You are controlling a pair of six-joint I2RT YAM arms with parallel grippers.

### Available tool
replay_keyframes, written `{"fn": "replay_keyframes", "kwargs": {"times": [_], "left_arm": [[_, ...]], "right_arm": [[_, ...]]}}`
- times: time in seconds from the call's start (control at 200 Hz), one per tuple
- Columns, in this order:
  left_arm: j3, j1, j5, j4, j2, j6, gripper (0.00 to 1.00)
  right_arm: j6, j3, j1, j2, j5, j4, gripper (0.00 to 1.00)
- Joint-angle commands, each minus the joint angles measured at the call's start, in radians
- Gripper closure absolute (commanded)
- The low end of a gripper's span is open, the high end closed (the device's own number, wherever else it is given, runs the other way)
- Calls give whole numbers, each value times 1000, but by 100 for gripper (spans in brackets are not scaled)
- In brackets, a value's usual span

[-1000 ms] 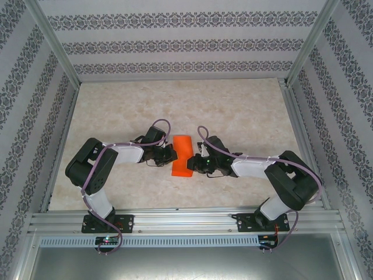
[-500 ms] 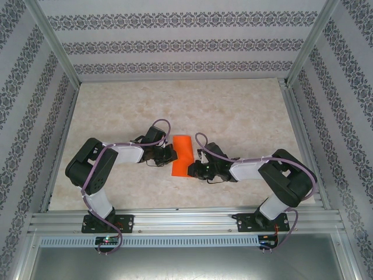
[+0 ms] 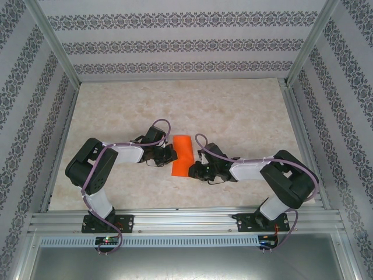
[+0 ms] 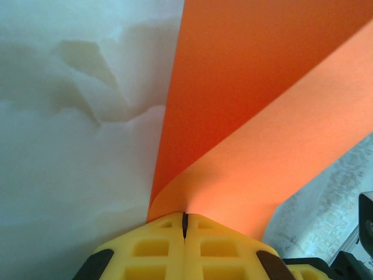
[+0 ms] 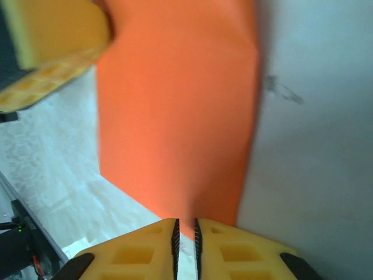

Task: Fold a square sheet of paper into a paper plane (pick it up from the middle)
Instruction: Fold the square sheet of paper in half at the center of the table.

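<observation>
Though it rests on the surface point(image 3: 233, 111), the square sheet of paper point(image 3: 182, 155) is doubled over into a narrow orange strip. The left end effector point(image 4: 184, 219) is clamped shut on its curled fold. The right end effector point(image 5: 185, 224) stands nearly closed, a thin slit remaining, at the sheet's near corner. It is not pinching the sheet.
</observation>
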Motion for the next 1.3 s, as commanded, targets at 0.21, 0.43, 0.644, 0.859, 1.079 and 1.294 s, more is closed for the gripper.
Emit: {"fn": "replay_keyframes", "kwargs": {"times": [0.21, 0.43, 0.644, 0.859, 1.079, 1.294], "left_arm": [[-37, -13, -71, -161, 79, 52, 100], [-36, -13, -73, -166, 82, 61, 100], [-35, -14, -76, -174, 84, 68, 100], [-42, -13, -81, -175, 88, 74, 100], [-42, -13, -83, -183, 90, 80, 100], [-37, -13, -89, -194, 90, 89, 100]], "right_arm": [[-71, 87, -53, -90, 11, -119, 82], [-108, 222, -138, 63, -102, -64, 82], [-137, 310, -175, 208, -138, -61, 83], [-149, 270, -182, 279, -100, -51, 83], [-128, 249, -189, 256, -125, -12, 82], [-143, 336, -239, 219, -206, -28, 81]]}}
